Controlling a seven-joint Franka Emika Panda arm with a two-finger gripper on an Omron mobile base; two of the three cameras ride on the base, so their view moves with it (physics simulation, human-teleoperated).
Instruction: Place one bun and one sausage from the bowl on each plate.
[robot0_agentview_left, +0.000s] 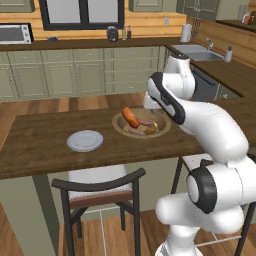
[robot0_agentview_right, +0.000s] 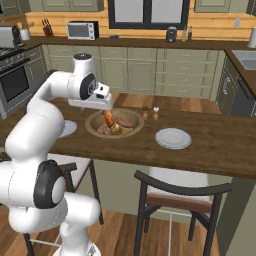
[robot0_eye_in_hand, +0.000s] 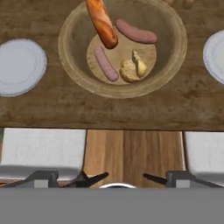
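While nothing has yet left the wooden bowl (robot0_eye_in_hand: 124, 89), the risks lie in how crowded it is. Seen from the hand camera, the bowl sits on a dark wooden counter (robot0_eye_in_hand: 52, 111) between two pale plates, one plate (robot0_eye_in_hand: 19, 65) to one side and the other plate (robot0_eye_in_hand: 216, 54) at the opposite edge, both bare. Inside the bowl an orange-brown roll (robot0_eye_in_hand: 101, 22) leans against the rim, its lower end close to one pink sausage (robot0_eye_in_hand: 136, 31); a second sausage (robot0_eye_in_hand: 106, 64) lies just beside a spotted yellowish bun (robot0_eye_in_hand: 133, 69). The gripper (robot0_eye_in_hand: 122, 178) hangs above the counter's near edge with its jaws spread wide, holding nothing. Judging from this, closing on the sloped roll could make it slip or roll away, and reaching for the sausage next to the spotted bun could nudge or pinch both together. The bowl's thick rim could also block a finger on a low approach.
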